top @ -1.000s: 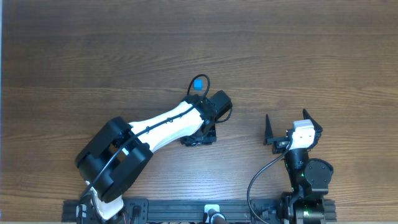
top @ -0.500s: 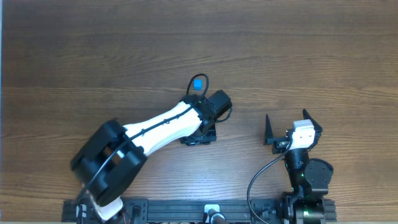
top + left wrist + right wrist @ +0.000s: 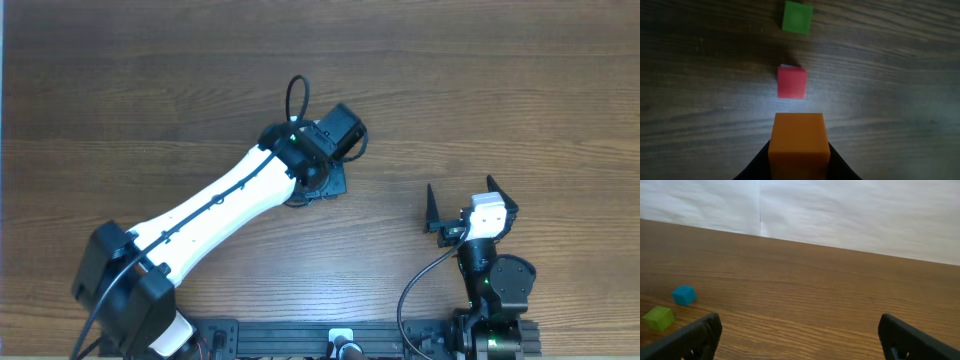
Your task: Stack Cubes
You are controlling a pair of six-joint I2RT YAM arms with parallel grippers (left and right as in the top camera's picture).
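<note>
Here, clamps orange cube [image 3: 799, 142] between left gripper [image 3: 799, 156] fingers, just short of red cube [image 3: 791, 83]; holds right gripper [image 3: 799, 337] wide apart, empty.

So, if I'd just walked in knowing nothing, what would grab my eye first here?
Most striking is the small orange cube gripped by the left gripper on the long white arm reaching to the table's middle. Ahead of it on the dark wooden table lie a small red cube and a small green cube, apart from each other. The right gripper sits open near the table's right side.
</note>
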